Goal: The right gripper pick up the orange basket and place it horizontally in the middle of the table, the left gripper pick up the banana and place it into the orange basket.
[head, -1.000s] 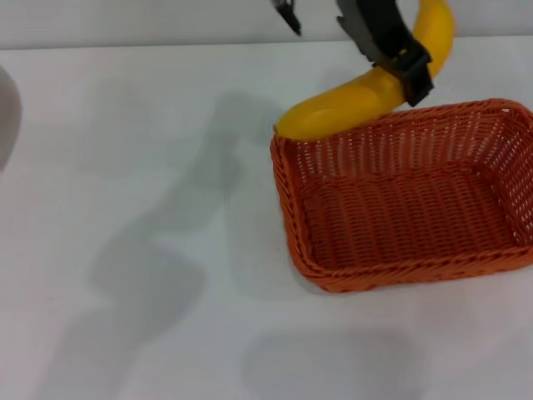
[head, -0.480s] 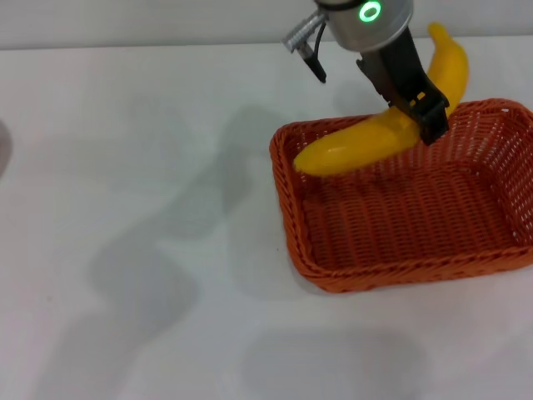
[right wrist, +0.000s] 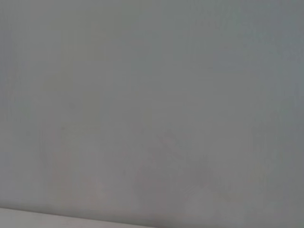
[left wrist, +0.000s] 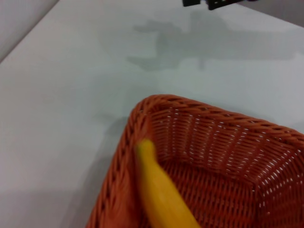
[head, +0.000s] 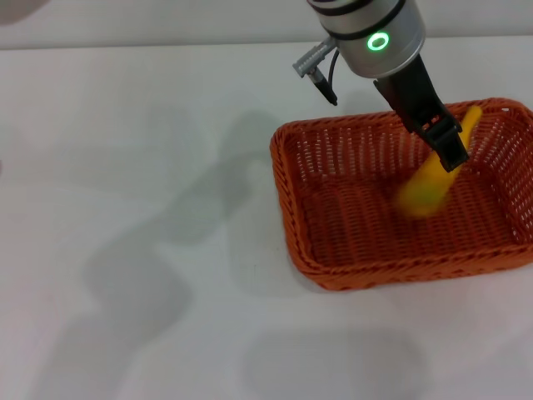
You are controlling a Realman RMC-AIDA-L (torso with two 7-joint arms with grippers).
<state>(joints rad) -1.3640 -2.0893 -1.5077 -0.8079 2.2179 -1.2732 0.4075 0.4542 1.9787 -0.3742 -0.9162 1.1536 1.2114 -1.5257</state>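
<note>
The orange basket lies flat on the white table, right of centre. My left gripper, on the arm with the green ring light, reaches down into the basket from the far side. The yellow banana is inside the basket, tilted, with its upper end by the far right rim and its lower end blurred over the basket floor, as if dropping free of the open gripper. In the left wrist view the banana lies blurred along a basket wall. My right gripper is just in view at the top edge of the left wrist view.
Bare white tabletop spreads to the left of and in front of the basket. A grey cable fitting juts out from the left arm's wrist. The right wrist view shows only a plain grey surface.
The left arm has lowered the banana from above the far rim into the basket. The banana has swung from lying crosswise to pointing down toward the basket floor.
</note>
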